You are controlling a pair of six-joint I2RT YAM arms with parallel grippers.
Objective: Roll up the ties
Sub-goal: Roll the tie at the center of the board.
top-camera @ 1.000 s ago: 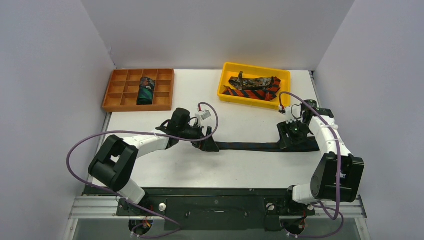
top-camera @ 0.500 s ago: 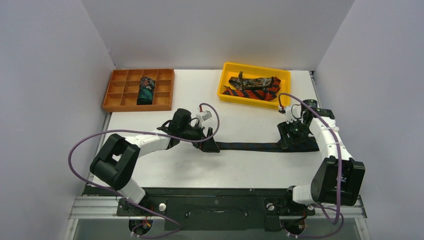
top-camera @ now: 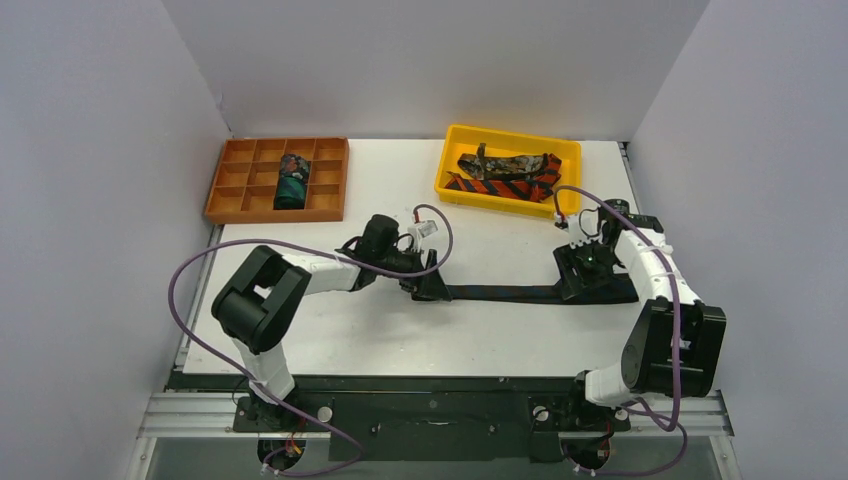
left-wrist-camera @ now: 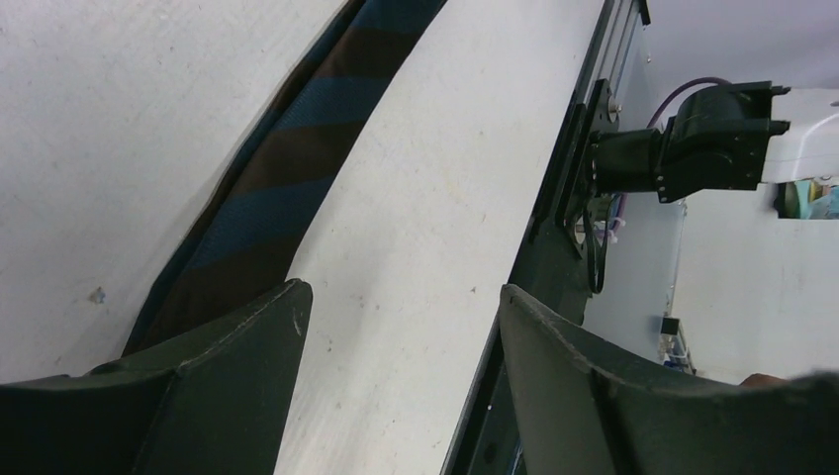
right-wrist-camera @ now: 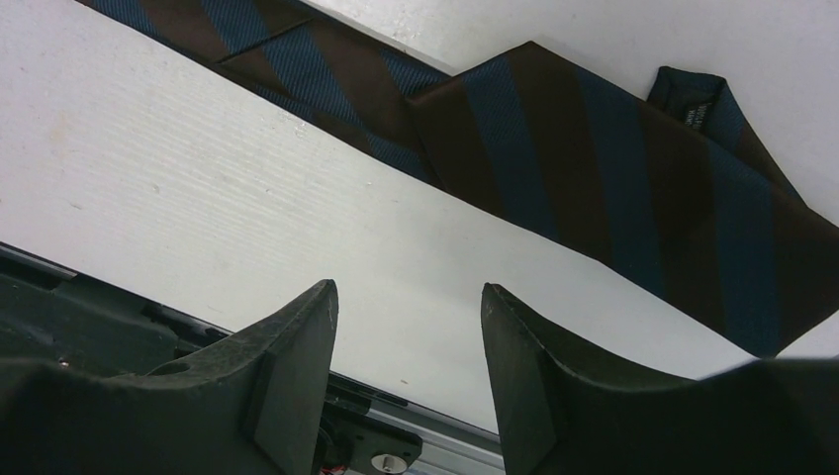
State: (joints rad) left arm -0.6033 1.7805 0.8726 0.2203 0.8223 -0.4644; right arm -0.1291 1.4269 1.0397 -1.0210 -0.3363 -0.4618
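A dark tie (top-camera: pixel 500 292) with blue and brown stripes lies stretched flat across the table between my two grippers. My left gripper (top-camera: pixel 432 287) is at its narrow left end. In the left wrist view that tie (left-wrist-camera: pixel 287 168) runs under the left finger (left-wrist-camera: pixel 228 376), and the open left gripper (left-wrist-camera: pixel 401 327) has only bare table between its jaws. My right gripper (top-camera: pixel 583 280) hovers at the wide end. The right wrist view shows the wide end (right-wrist-camera: pixel 613 188) beyond the open right gripper (right-wrist-camera: pixel 409 297), with nothing held. A teal rolled tie (top-camera: pixel 292 180) sits in the orange organizer (top-camera: pixel 240 180).
A yellow tray (top-camera: pixel 448 165) at the back holds a red-orange striped tie (top-camera: pixel 500 188) and a mottled brown tie (top-camera: pixel 510 165). Purple cables (top-camera: pixel 190 280) loop off both arms. The table's near edge and black base rail (left-wrist-camera: pixel 554 218) lie close to the left gripper.
My left arm has swung its elbow inward, and the left gripper has slid slightly right along the tie with its jaws narrowing. The right arm has barely moved.
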